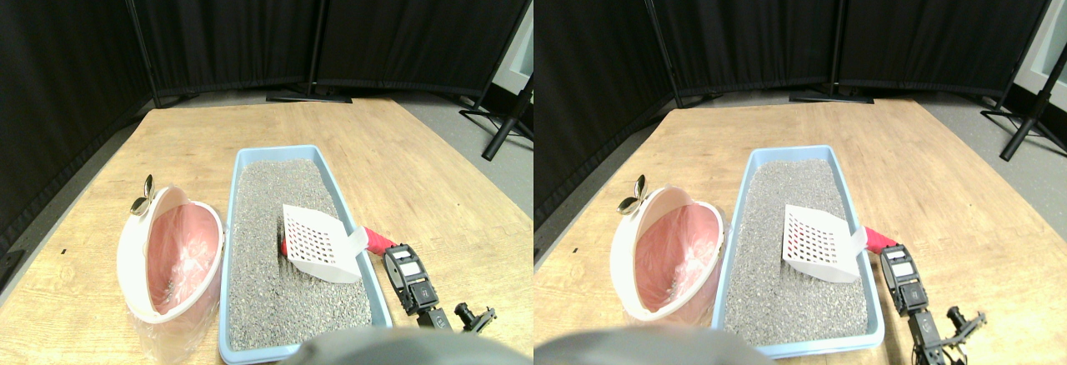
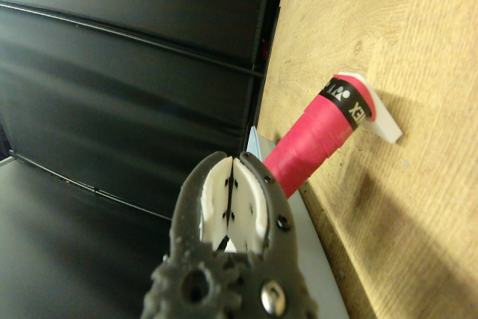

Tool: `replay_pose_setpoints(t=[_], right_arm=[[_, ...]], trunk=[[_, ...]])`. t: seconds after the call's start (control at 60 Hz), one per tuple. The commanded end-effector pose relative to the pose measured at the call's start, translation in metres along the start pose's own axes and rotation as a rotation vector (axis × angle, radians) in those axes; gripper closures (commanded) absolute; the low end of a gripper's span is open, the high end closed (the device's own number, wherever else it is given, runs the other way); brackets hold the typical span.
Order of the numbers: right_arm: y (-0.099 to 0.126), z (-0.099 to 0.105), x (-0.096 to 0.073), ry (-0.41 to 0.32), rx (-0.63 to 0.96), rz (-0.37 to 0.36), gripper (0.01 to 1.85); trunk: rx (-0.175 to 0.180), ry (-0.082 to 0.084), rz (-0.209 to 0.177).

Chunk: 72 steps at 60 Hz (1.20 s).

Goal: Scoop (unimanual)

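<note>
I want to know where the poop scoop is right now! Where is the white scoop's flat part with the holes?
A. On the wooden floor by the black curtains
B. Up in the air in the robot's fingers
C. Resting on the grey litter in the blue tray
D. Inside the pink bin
C: the scoop lies on the litter inside the blue tray, its red handle sticking out over the tray's edge.
</note>
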State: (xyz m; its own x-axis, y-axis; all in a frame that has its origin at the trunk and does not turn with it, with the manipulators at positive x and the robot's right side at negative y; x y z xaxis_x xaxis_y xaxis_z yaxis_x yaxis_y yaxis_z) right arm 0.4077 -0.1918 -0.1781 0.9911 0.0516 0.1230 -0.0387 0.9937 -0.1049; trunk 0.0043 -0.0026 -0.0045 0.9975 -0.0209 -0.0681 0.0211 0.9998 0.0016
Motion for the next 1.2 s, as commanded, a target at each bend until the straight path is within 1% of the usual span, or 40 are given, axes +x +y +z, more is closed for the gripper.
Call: replay_pose_setpoints(t=[0.017, 0.083, 0.167, 0.217, 0.25, 0.283, 0.317, 0.333, 0.383, 0.433, 0.45, 0.483, 0.533, 0.65, 0.7, 0.717, 0.8, 0.817, 0.883, 0.983, 1.0, 1.117, 1.2], right_arm=[[0.000, 0.009, 0.000, -0.040, -0.014, -0.006, 1.39], [0.001, 0.008, -0.002, -0.044, -0.006, -0.005, 1.38], [0.002, 0.008, -0.004, -0.049, -0.010, 0.000, 1.39], [0.003, 0.008, -0.006, -0.050, -0.001, 0.011, 1.39], [0.004, 0.008, -0.007, -0.069, 0.011, 0.029, 1.37], [0.004, 0.008, -0.007, -0.074, 0.017, 0.032, 1.36], [0.005, 0.008, -0.008, -0.103, 0.053, 0.042, 1.28], [0.006, 0.008, -0.009, -0.112, 0.065, 0.045, 1.27], [0.007, 0.010, -0.011, -0.134, 0.098, 0.055, 1.14], [0.008, 0.010, -0.013, -0.150, 0.117, 0.066, 1.07], [0.008, 0.010, -0.013, -0.150, 0.117, 0.066, 1.07], [0.008, 0.011, -0.014, -0.154, 0.117, 0.071, 1.00], [0.008, 0.011, -0.014, -0.161, 0.137, 0.081, 0.95], [0.008, 0.011, -0.011, -0.143, 0.153, 0.080, 0.89], [0.007, 0.011, -0.011, -0.132, 0.158, 0.073, 0.88], [0.007, 0.011, -0.011, -0.132, 0.157, 0.075, 0.87], [0.007, 0.011, -0.010, -0.126, 0.154, 0.075, 0.87], [0.007, 0.010, -0.009, -0.127, 0.157, 0.076, 0.87], [0.006, 0.008, -0.007, -0.119, 0.162, 0.071, 0.89], [0.004, 0.004, -0.002, -0.108, 0.169, 0.062, 0.89], [0.003, 0.002, 0.000, -0.103, 0.171, 0.058, 0.90], [0.000, -0.003, 0.009, -0.078, 0.192, 0.043, 0.91], [-0.003, -0.006, 0.015, -0.069, 0.197, 0.038, 0.92]], trunk=[[-0.004, 0.000, 0.008], [-0.007, 0.002, 0.007], [-0.012, -0.003, 0.007], [-0.014, -0.001, 0.006], [-0.015, 0.002, 0.005], [-0.015, 0.004, 0.004], [-0.015, 0.004, 0.002], [-0.015, 0.004, 0.002], [-0.016, 0.004, -0.001], [-0.016, 0.005, -0.002], [-0.015, 0.006, -0.004], [-0.017, 0.008, -0.007], [-0.016, 0.008, -0.010], [-0.014, 0.014, -0.016], [-0.014, 0.014, -0.016], [-0.012, 0.017, -0.020], [-0.012, 0.017, -0.020], [-0.009, 0.016, -0.027], [-0.008, 0.016, -0.030], [-0.007, 0.015, -0.036], [-0.006, 0.018, -0.038], [-0.003, 0.017, -0.042], [-0.002, 0.020, -0.044]])
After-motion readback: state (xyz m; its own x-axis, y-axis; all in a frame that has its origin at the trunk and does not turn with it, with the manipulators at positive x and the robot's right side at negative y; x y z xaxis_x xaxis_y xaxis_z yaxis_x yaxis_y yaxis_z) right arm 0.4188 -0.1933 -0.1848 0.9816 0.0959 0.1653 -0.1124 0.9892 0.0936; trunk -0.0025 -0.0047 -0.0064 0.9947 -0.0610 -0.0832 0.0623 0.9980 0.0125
